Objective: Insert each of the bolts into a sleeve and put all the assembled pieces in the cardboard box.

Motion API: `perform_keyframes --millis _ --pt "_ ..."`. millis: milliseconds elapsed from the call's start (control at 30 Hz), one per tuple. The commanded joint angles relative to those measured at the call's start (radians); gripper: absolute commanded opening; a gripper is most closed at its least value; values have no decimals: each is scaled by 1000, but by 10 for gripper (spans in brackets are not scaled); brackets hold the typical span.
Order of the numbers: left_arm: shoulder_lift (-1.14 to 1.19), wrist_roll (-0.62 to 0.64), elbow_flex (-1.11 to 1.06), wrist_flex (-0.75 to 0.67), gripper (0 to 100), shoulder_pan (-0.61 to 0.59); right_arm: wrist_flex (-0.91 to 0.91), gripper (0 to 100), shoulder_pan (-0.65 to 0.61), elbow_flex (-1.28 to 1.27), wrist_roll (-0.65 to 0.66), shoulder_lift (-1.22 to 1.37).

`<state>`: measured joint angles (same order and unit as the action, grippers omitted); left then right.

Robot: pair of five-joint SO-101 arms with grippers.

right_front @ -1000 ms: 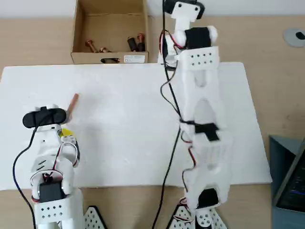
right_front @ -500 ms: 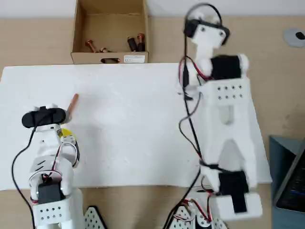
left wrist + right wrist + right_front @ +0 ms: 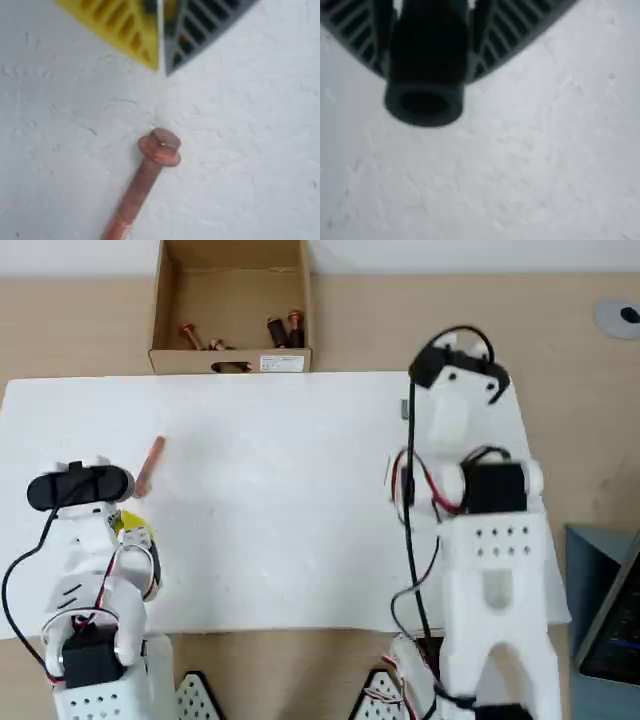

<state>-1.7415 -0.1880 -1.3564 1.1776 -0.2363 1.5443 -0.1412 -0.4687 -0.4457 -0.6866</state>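
copper bolt [image 3: 148, 177]: hard, smooth, light; grab its stem in the middle.
sleeve [image 3: 424, 102]: stiff tube, pinched in the right gripper [image 3: 427, 47].
left gripper [image 3: 161, 64]: tips together, near the bolt head.

A robotics lab bench: a wooden desk [image 3: 80, 330] with a cable grommet [image 3: 618, 316] at 2 o'clock, a laptop [image 3: 610, 625] at 4 o'clock, and two white plastic robot arms [image 3: 490, 570] with exposed wiring over a white foam sheet [image 3: 270, 510].
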Motion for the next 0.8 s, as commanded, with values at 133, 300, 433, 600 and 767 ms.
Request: perform_keyframes --millis 133,300,433,600,767 --pt "383 -3 344 2 3 -6 -26 9 15 -125 3 -145" --pt "711 -8 562 6 3 -8 -26 9 16 -193 3 -209" --pt "954 -48 721 52 3 -2 -26 9 31 -265 2 -282" --pt "1230 -141 907 164 2 -9 -26 9 116 -354 8 -386" --pt "1457 -233 1097 287 6 -9 -26 9 139 -437 9 -495"
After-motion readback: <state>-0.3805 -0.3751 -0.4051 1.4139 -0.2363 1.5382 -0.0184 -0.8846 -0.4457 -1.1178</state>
